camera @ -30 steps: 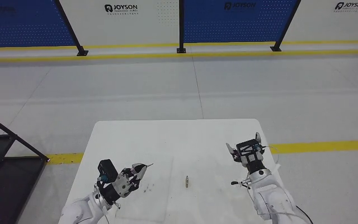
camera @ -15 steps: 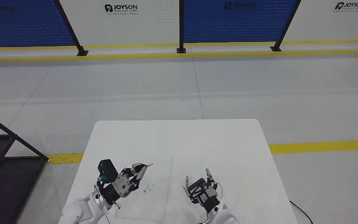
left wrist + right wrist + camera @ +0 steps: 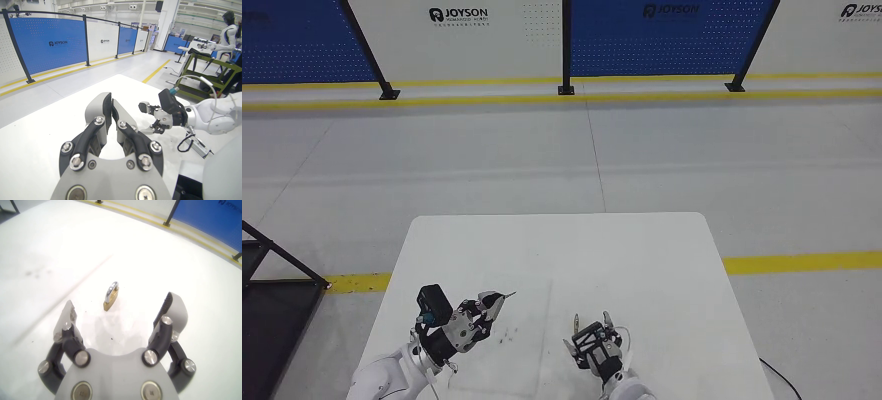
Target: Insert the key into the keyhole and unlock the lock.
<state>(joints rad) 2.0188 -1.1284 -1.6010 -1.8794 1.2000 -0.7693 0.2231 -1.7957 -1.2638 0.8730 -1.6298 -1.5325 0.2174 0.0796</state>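
I'm on the lock-grab step: my right fingers point(image 3: 175, 308) gape empty just short of the upright lock point(image 3: 111, 297) on the surface point(image 3: 56, 247), my left fingers point(image 3: 106, 106) pinch what looks like the key point(image 3: 506, 295), and next I must straddle the lock's body.

- Padlock point(image 3: 110, 296): brass-yellow body, shiny silver shackle.
- Table point(image 3: 542, 260): plain white, few dark specks.
- Right gripper point(image 3: 121, 300): pale grey fingers, black ribbed pads.
- Fence panels point(image 3: 662, 35): blue with dotted holes, others white.
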